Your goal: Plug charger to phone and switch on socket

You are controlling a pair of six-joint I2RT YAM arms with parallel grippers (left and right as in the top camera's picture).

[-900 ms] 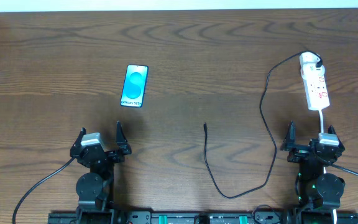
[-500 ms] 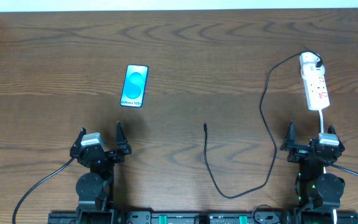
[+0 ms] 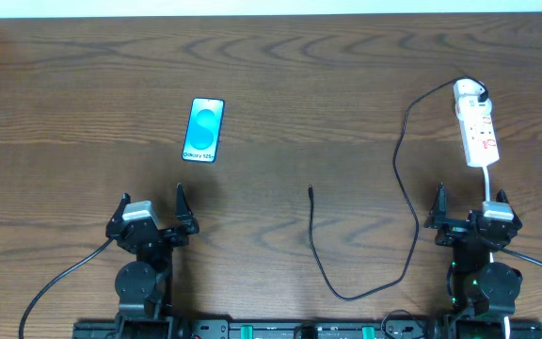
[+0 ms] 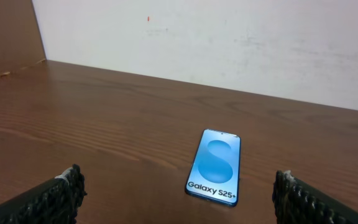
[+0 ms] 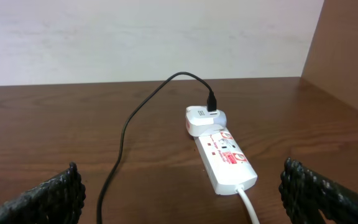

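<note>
The phone (image 3: 204, 131) lies flat at the left of the table, blue screen lit; the left wrist view shows the phone (image 4: 215, 167) ahead, slightly right of centre. The white socket (image 3: 477, 129) lies at the far right, and in the right wrist view the socket (image 5: 225, 155) carries a white adapter. From there the black charger (image 3: 405, 188) loops down the table to its plug tip (image 3: 310, 191) at the centre. My left gripper (image 3: 151, 212) is open, a little nearer than the phone. My right gripper (image 3: 470, 205) is open, just short of the socket's white cord end.
A white wall (image 4: 229, 43) runs along the table's far edge. A wooden side panel (image 5: 347, 50) stands at the right and another panel (image 4: 8, 31) at the left. The socket's white cord (image 5: 250, 205) trails back under my right gripper.
</note>
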